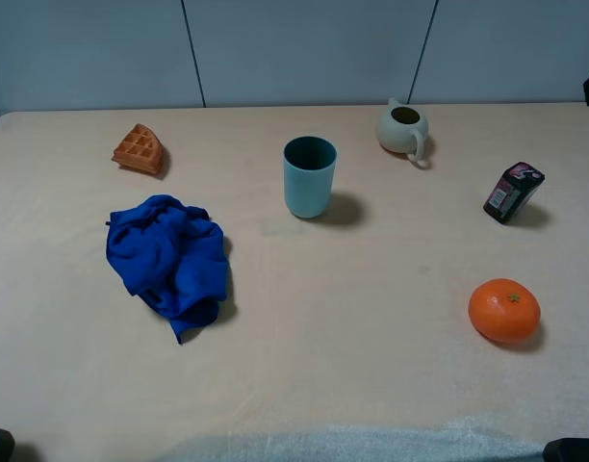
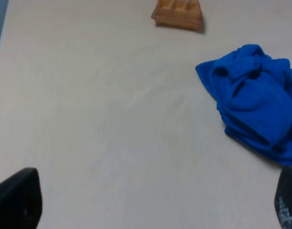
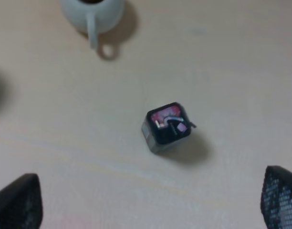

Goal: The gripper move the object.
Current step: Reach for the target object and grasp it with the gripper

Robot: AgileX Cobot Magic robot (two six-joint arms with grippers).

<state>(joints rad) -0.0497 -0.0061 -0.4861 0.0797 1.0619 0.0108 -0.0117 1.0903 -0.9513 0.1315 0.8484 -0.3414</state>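
Observation:
The object, a small black carton (image 1: 513,192) with pink and white label marks, stands slightly tilted at the right of the table. In the right wrist view the carton (image 3: 168,126) is seen from above, ahead of my right gripper (image 3: 148,207). That gripper is open and empty, with only its black fingertips (image 3: 17,202) showing at the frame's corners, well apart from the carton. My left gripper (image 2: 151,205) is open and empty over bare table near the blue cloth. Neither gripper shows clearly in the exterior view.
A teal cup (image 1: 309,176) stands mid-table. A cream pitcher (image 1: 405,128) sits behind the carton. An orange (image 1: 504,310) lies in front of the carton. A crumpled blue cloth (image 1: 167,255) and a waffle wedge (image 1: 139,149) lie at the left.

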